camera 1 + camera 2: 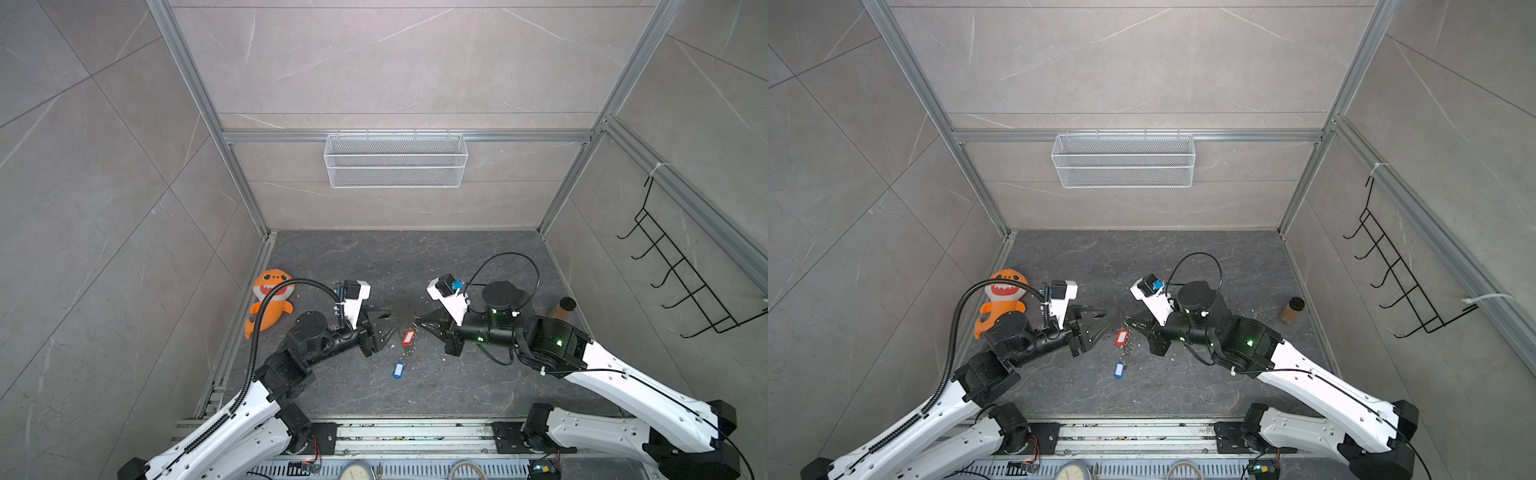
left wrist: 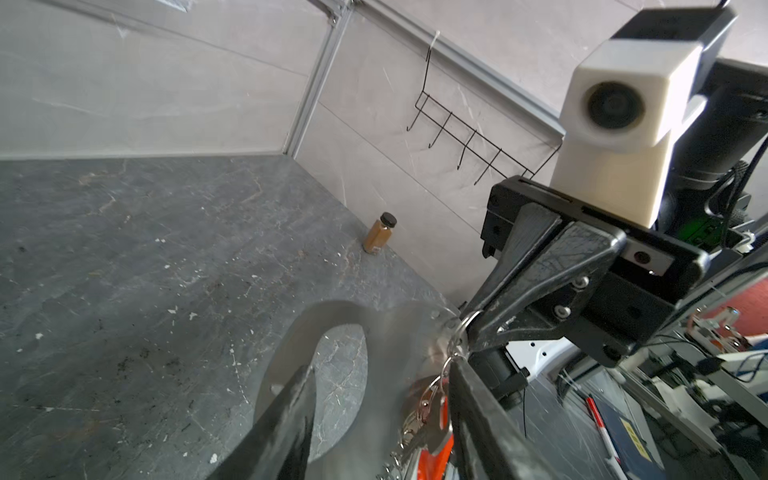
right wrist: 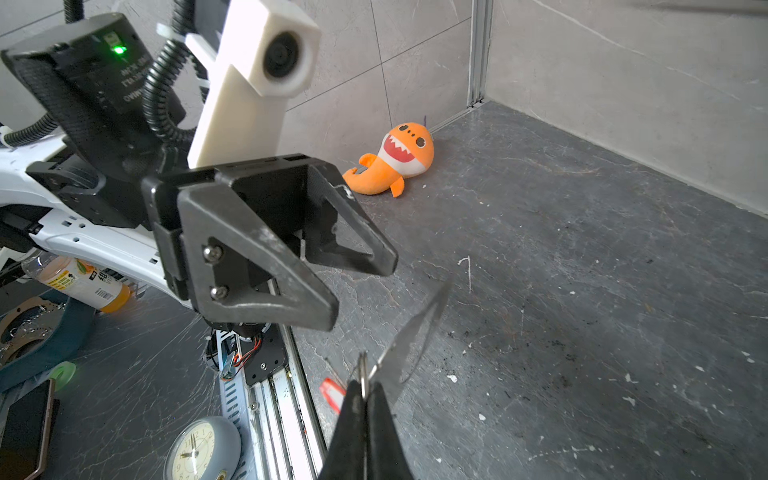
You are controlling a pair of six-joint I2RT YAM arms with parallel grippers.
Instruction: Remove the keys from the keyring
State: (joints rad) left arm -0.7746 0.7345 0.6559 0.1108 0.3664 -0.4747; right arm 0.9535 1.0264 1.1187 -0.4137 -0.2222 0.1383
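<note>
Red key tag (image 1: 409, 337); blue key tag (image 1: 399, 370); orange plush (image 1: 272, 291); grey-veined tabletop (image 1: 415, 257).

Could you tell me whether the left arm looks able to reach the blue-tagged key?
Probably yes: the left claw is open, and the small key with the blue plastic tag appears to hang uncovered close by in the air, from the keyring held in the right claw.

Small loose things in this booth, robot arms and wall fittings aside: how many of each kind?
Tagged keys: 2, the red-tagged key and the blue-tagged key
Keyring: 1
Plush toy: 1
Brown bottle: 1
Total: 5
</note>
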